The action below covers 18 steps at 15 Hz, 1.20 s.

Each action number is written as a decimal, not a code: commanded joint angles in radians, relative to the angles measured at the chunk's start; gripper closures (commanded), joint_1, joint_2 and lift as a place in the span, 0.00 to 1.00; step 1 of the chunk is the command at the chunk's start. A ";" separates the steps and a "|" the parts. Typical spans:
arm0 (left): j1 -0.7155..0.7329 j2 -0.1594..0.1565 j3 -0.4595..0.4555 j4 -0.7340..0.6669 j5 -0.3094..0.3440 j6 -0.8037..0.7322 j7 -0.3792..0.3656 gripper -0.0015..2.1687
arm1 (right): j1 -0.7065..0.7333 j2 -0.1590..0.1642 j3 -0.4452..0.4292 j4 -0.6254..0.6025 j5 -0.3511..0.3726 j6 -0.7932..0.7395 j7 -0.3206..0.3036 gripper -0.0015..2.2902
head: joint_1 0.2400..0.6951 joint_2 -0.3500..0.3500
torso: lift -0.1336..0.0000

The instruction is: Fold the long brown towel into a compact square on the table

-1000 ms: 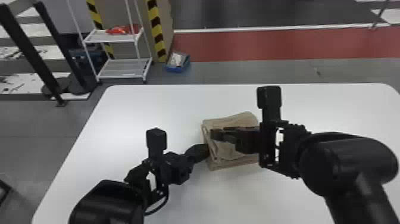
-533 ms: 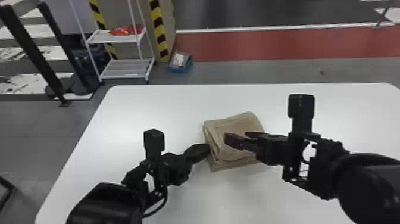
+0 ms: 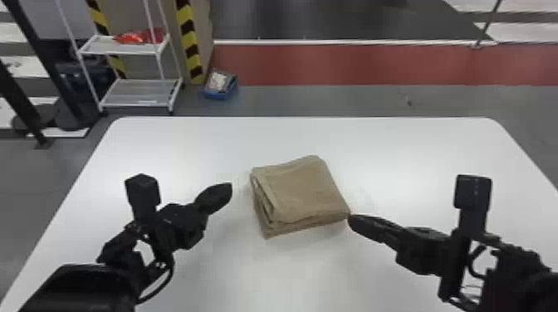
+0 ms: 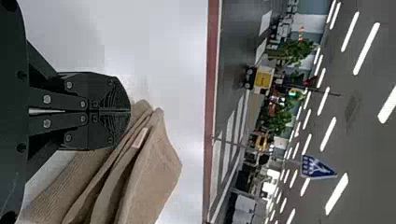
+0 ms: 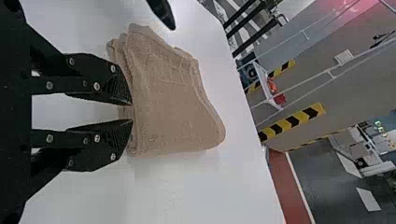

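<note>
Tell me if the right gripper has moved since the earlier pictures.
Yes. In the head view, the right gripper has moved right and toward the robot, away from the middle of the towel.

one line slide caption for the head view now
Brown towel folded into a compact stack on a white table, between two grippers

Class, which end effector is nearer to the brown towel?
Right. The right end effector is at the near right corner of the towel; the left end effector is off its left side, across a gap.
</note>
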State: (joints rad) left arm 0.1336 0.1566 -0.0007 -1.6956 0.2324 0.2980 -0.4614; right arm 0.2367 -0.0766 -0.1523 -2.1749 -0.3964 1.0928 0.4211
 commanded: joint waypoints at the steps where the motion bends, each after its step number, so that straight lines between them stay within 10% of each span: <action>1: 0.001 0.006 0.080 0.001 0.076 -0.044 -0.002 0.59 | 0.027 0.000 -0.010 0.029 0.028 -0.004 0.021 0.85 | 1.00 0.53 | 0.08; 18: 0.018 0.037 0.137 0.016 0.139 -0.056 -0.036 0.59 | -0.636 0.078 0.251 0.842 0.284 -0.317 -0.162 0.85 | 1.00 0.69 | 0.08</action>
State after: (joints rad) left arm 0.1520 0.1937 0.1457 -1.6808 0.3741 0.2417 -0.4965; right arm -0.3519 -0.0022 0.0913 -1.3959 -0.1126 0.7986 0.2582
